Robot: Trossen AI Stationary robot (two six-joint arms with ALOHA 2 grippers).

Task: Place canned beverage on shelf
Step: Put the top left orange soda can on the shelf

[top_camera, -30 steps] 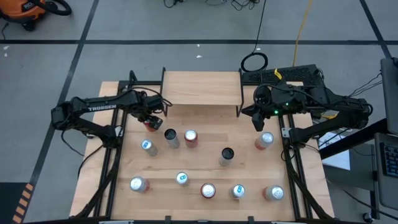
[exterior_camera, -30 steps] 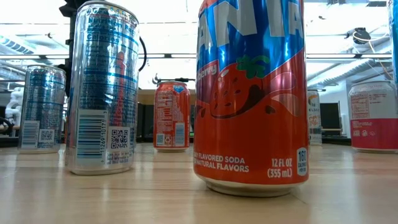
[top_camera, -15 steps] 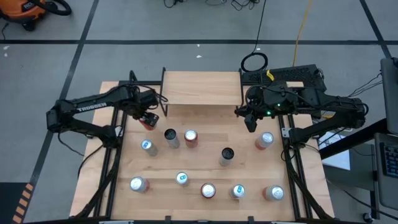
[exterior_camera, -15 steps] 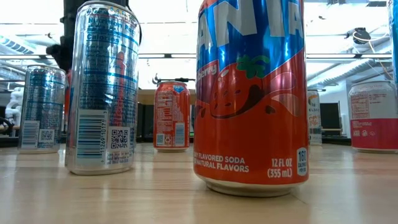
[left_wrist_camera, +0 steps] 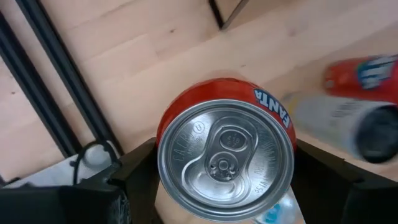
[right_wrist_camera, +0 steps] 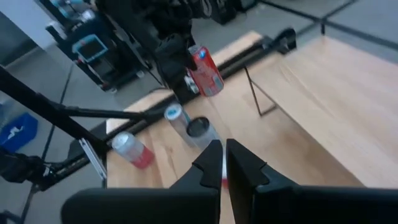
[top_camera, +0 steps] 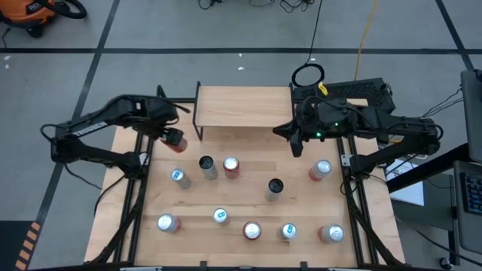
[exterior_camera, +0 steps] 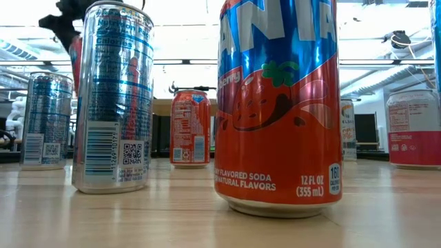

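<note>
The left end effector is clamped around a red Fanta can, a glossy aluminium cylinder with a silver pull-tab lid, held in the air just left of the shelf. That shelf has a pale wooden board on thin black legs. The right end effector, fingers pinched together and empty, hovers by the shelf's right end, over the wooden surface.

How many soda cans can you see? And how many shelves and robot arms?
Cans standing free: 10
Can held in the left gripper: 1
Shelf: 1
Robot arms: 2
Total: 14
</note>
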